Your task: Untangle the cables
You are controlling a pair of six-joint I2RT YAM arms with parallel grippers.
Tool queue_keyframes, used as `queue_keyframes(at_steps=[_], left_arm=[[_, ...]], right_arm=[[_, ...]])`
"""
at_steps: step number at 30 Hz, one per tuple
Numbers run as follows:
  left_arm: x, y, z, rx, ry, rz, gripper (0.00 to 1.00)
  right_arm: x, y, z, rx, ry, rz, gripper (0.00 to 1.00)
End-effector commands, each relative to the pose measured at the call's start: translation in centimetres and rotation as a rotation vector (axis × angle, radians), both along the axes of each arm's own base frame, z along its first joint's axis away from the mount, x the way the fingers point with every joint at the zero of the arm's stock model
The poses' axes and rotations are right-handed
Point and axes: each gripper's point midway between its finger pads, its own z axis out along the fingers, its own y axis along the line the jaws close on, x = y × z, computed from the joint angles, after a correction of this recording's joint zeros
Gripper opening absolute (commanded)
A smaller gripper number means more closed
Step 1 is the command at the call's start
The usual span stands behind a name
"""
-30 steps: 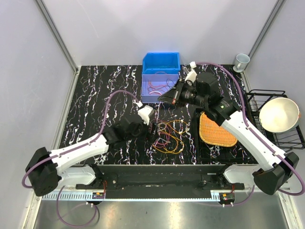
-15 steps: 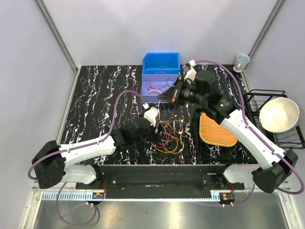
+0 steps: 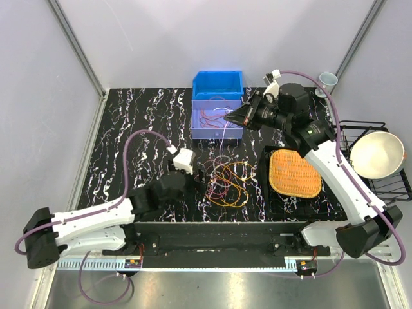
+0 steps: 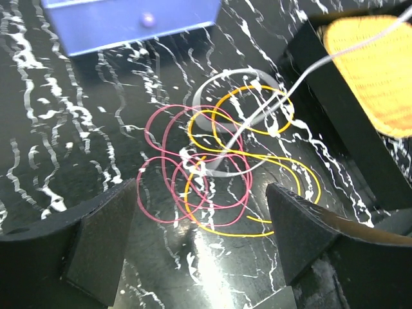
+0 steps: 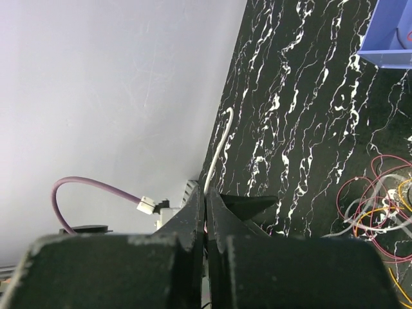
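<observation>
Black marbled table (image 3: pixel 141 122) stretches left of the coiled coloured cables (image 3: pixel 230 183); your right gripper (image 5: pixel 207 196) pinches a thin white cable (image 5: pixel 221 140) running near-to-far, left gripper (image 4: pixel 201 212) spread.

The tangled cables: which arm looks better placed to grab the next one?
Left, probably. The left gripper is open and low beside the cables, which lie just ahead of it in its wrist view. The right gripper is shut on a white cable, so it is busy.

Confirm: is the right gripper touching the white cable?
Touching. Right wrist view shows the right gripper shut on the white cable, which emerges between its fingers.
</observation>
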Motion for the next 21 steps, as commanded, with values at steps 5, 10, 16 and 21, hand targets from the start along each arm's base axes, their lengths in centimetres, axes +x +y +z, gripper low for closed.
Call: queue_keyframes(at_steps=[5,10,16,21], left_arm=[[0.2,1.3,2.4,-0.052,-0.083,0.031,0.85],[0.6,-0.5,3.3,0.008,-0.128,-0.014,0.86],[1.4,-3.1,2.8,0.077,-0.151,-0.051,0.86],[2.4,-5.9,2.3,0.111,-0.164,-0.077,0.84]], right_arm=[[-0.6,0.7,2.3,0.047,-0.021,0.067,0.0],[-0.5,1.1,2.5,0.054,-0.01,0.086,0.0],[-0.6,1.3,2.8,0.059,-0.003,0.105,0.0],[-0.7,1.5,2.4,0.061,0.014,0.118,0.0]])
